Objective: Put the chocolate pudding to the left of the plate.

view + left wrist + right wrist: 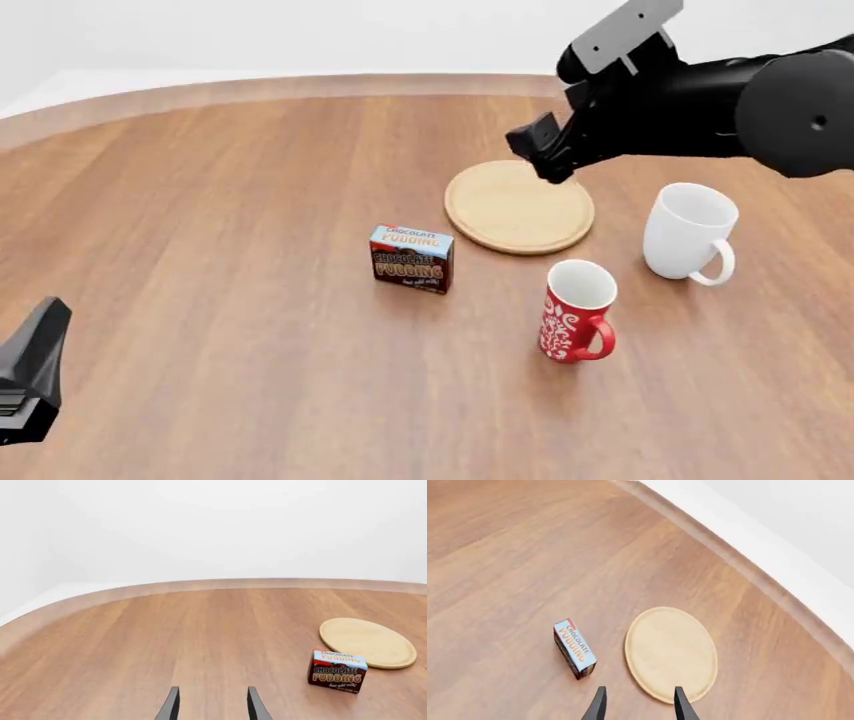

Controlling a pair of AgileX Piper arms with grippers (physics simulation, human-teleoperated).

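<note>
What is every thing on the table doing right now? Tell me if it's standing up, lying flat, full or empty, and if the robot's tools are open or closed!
Small brown chocolate pudding box: upright, left of the plate, not held.
Round light-tan wooden plate: flat, nothing on it.
White mug: upright, looks empty.
Red patterned mug: upright; inside not visible.
Left tool: open, holding nothing.
Right tool: open, above the plate's edge, holding nothing.

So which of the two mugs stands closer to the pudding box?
The red patterned mug, standing front-right of the chocolate pudding; the white mug sits farther right, beyond the plate.
</note>
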